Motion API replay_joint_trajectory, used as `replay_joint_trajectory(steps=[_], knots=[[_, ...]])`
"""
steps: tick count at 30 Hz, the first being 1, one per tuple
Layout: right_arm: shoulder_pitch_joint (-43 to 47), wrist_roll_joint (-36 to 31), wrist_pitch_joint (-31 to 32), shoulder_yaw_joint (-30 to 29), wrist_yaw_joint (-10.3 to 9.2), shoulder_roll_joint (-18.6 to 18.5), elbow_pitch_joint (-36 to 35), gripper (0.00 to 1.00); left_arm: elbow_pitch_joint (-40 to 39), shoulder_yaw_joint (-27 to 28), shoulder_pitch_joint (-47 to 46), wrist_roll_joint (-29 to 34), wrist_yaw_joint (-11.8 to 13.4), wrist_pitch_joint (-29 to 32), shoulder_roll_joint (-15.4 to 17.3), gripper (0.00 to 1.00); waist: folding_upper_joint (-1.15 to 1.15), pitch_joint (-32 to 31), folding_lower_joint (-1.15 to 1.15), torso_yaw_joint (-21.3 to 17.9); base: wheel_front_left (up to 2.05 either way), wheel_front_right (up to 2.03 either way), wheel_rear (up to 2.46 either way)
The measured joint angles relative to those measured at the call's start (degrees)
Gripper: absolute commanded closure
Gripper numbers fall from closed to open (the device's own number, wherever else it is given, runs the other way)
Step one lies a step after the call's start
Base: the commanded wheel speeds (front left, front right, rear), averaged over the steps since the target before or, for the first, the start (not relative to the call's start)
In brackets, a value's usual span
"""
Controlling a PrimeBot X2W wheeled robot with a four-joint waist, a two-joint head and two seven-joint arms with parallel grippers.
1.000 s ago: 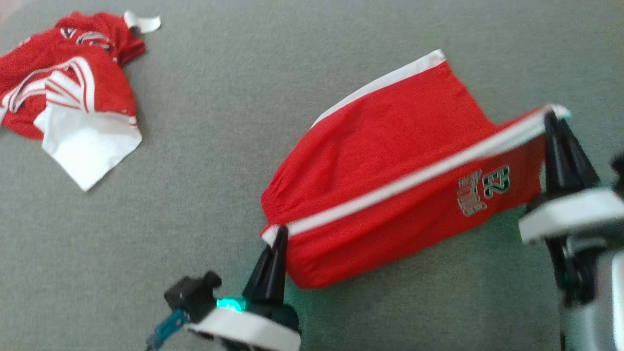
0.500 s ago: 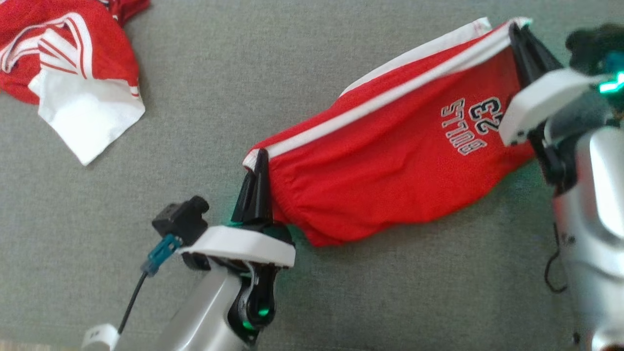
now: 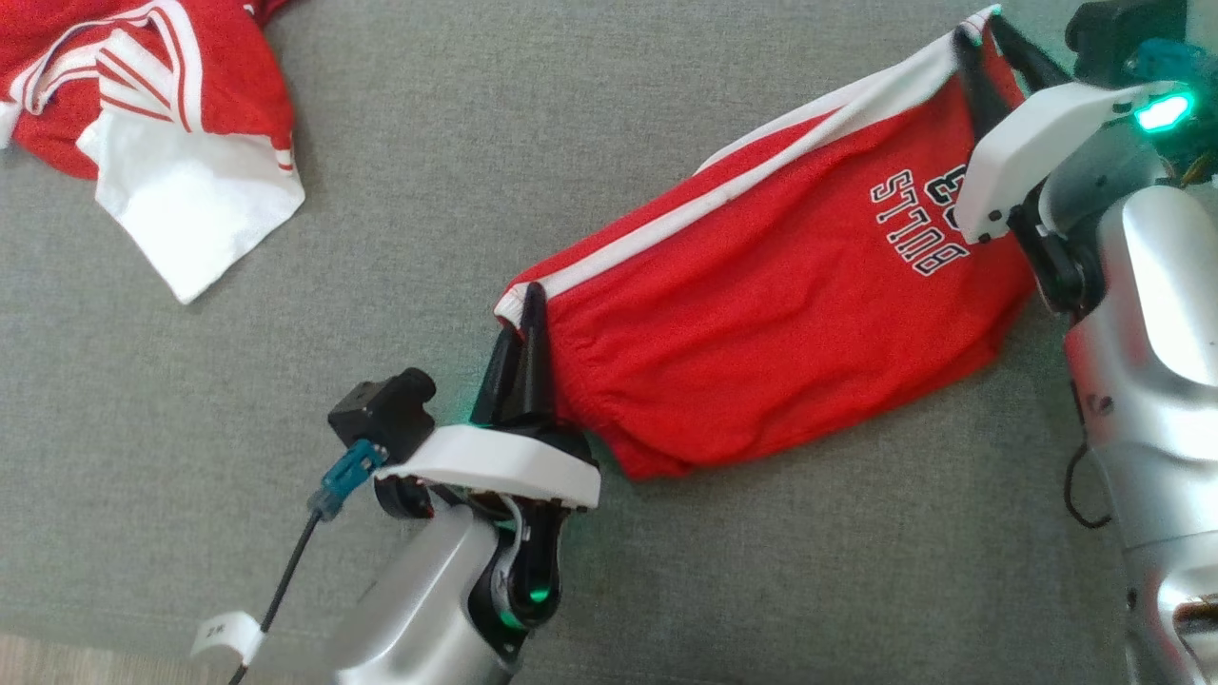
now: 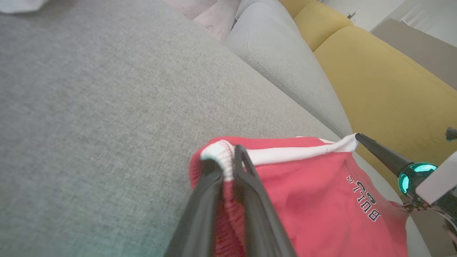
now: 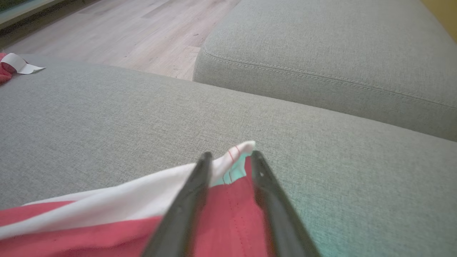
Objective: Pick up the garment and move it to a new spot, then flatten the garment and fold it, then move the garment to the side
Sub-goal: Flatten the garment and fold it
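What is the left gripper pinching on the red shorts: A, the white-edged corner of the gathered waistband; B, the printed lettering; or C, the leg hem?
A: the left gripper pinches the ribbed white waistband corner of the red shorts, well away from the lettering.

Grey cushion (image 3: 428, 238) with red shorts (image 3: 761, 314), jersey (image 3: 143, 95)

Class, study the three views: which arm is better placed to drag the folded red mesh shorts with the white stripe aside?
Left, probably: the left tool pinches the red mesh shorts at the white waistband corner, while the right tool stands open around the hem corner, gripping nothing.
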Motion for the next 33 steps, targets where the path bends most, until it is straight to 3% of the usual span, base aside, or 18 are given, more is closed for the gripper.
replay_joint_trajectory(steps=[1, 2, 6, 12, 19, 28, 33], knots=[[-0.2, 0.3, -0.4, 0.3, 0.0, -0.1, 0.5, 0.0, 0.1, 0.0, -0.1, 0.9, 0.5, 0.0, 0.0, 0.22, 0.0, -0.2, 0.0, 0.0, 0.0, 0.0, 0.0], [-0.2, 0.3, -0.4, 0.3, 0.0, -0.1, 0.5, 0.0, 0.1, 0.0, -0.1, 0.9, 0.5, 0.0, 0.0, 0.0, 0.0, -0.2, 0.0, 0.0, 0.0, 0.0, 0.0], [-0.6, 1.6, -1.8, 0.9, 0.0, -0.8, 1.7, 0.0, -0.4, 0.7, -0.2, 5.7, 1.7, 0.0, 0.2, 0.0, 0.0, -1.2, 0.0, -0.2, 0.0, 0.0, 0.0], [-0.4, 3.8, -2.8, 0.8, 0.0, -3.4, 3.6, 0.0, -1.1, 0.0, 1.1, 12.2, 3.4, 0.0, 3.2, 0.0, 0.0, -3.8, 0.0, -0.1, 0.0, 0.0, 0.0], [2.4, 6.9, -2.8, 1.2, 0.0, -5.8, 4.2, 0.0, -2.9, -1.9, 5.7, 12.1, 3.4, 3.8, 6.5, 0.0, 0.0, -7.2, -0.01, 0.8, 0.0, 0.0, 0.0], [4.6, 8.6, -2.2, 1.8, 0.0, -5.8, 3.9, 0.0, -6.0, -2.5, 6.9, 11.4, 3.4, 7.2, 8.4, 0.0, 0.0, -8.3, -0.01, 1.0, 0.0, 0.0, 0.0], [5.2, 9.5, -1.7, 2.2, 0.0, -6.0, 3.5, 0.0, -8.5, -2.5, 9.6, 10.9, 3.9, 8.5, 11.1, 0.0, 0.0, -8.5, -0.01, 1.3, 0.0, 0.0, 0.0]])
